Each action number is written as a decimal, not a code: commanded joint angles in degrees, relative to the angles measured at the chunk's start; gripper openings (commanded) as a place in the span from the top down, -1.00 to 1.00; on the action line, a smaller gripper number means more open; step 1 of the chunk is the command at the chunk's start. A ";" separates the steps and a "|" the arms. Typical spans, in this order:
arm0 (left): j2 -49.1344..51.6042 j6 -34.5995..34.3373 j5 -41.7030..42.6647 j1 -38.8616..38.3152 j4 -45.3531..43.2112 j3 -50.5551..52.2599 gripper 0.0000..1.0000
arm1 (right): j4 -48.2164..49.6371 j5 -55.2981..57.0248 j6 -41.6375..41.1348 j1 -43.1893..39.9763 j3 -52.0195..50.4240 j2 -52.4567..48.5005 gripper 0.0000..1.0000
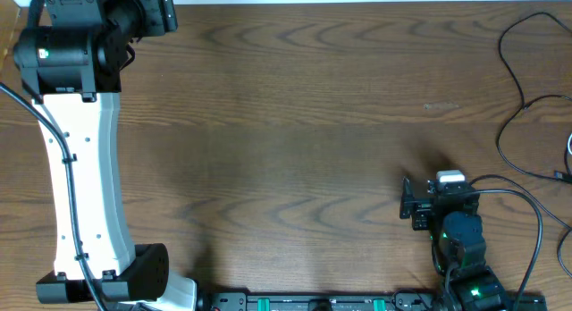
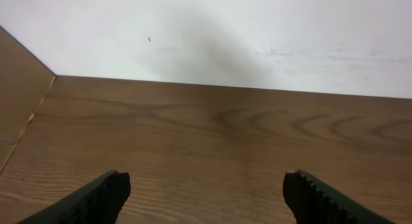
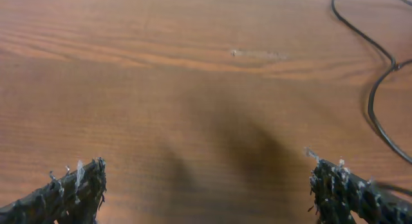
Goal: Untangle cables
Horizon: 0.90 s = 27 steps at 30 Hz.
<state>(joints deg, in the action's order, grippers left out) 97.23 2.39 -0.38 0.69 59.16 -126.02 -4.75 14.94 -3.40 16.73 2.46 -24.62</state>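
Thin black cables (image 1: 511, 71) loop over the far right of the wooden table and run off its right edge. One strand shows in the right wrist view (image 3: 373, 102) at the upper right. A pale sliver (image 1: 569, 147) sits at the right edge; I cannot tell if it is the white cable. My right gripper (image 1: 407, 204) is open and empty (image 3: 206, 169), low at the front right, left of the cables and apart from them. My left gripper (image 1: 154, 14) is open and empty (image 2: 206, 182) at the far left corner, away from the cables.
The table's far edge (image 2: 232, 87) lies just ahead of the left gripper, with a white surface beyond. The right arm's own thicker black wire (image 1: 539, 223) arcs beside its base. A black rail (image 1: 313, 302) runs along the front edge.
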 commanded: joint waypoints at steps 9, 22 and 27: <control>0.07 0.55 -0.72 0.24 0.33 -0.42 -0.62 | -2.34 0.98 -1.07 -0.20 -0.28 0.13 -0.99; 0.07 0.55 -0.74 0.24 -0.42 -0.42 -0.62 | -1.90 1.03 -1.05 -12.48 -0.44 21.73 -0.99; 0.07 0.52 -0.72 0.24 -0.48 -0.42 -0.62 | -1.14 1.01 -1.07 -13.11 -0.70 24.33 -0.99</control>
<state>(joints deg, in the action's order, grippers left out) 97.23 2.39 -0.38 0.69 58.70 -126.02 -6.26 15.66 -3.90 3.92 2.24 -0.97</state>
